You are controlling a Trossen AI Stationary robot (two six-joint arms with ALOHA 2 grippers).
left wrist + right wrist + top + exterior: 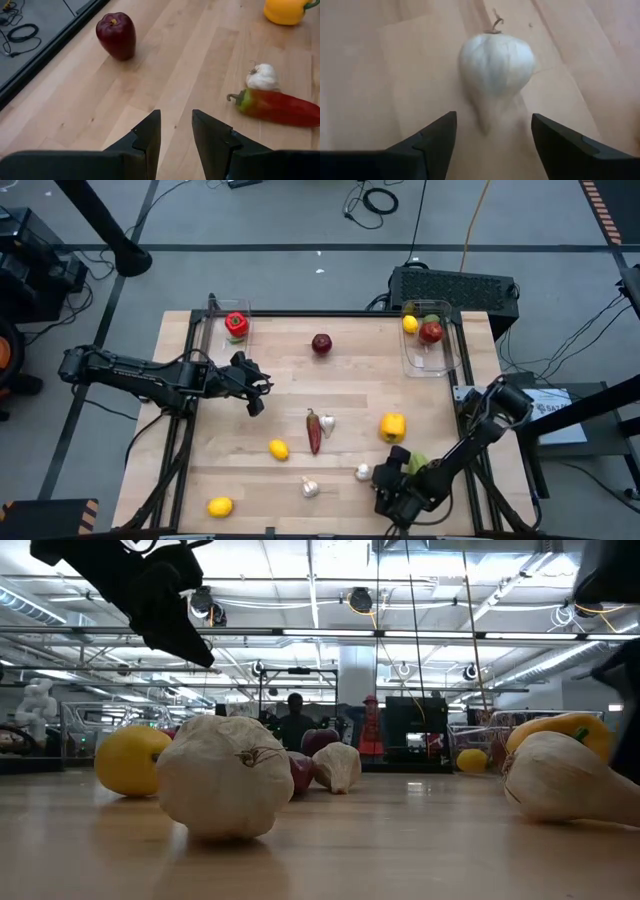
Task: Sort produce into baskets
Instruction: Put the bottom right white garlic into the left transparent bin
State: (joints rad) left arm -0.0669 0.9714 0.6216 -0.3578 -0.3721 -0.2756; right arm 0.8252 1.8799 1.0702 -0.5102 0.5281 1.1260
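No readable writing is seen; a garlic bulb (495, 65), stem pointed toward the jaws, is framed just ahead of the wide-spread, empty right gripper (492, 145).

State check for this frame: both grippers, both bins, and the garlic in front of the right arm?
Left gripper: open, empty, above bare table.
Right gripper: open, garlic just ahead of the jaws, not gripping.
Garlic: lying on the table.
Left bin: holds one red pepper, something green.
Right bin: holds lemon, apple, something green.

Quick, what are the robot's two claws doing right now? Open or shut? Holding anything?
Left gripper: slightly open, empty, above bare table.
Right gripper: open, empty, a garlic bulb just ahead of it.
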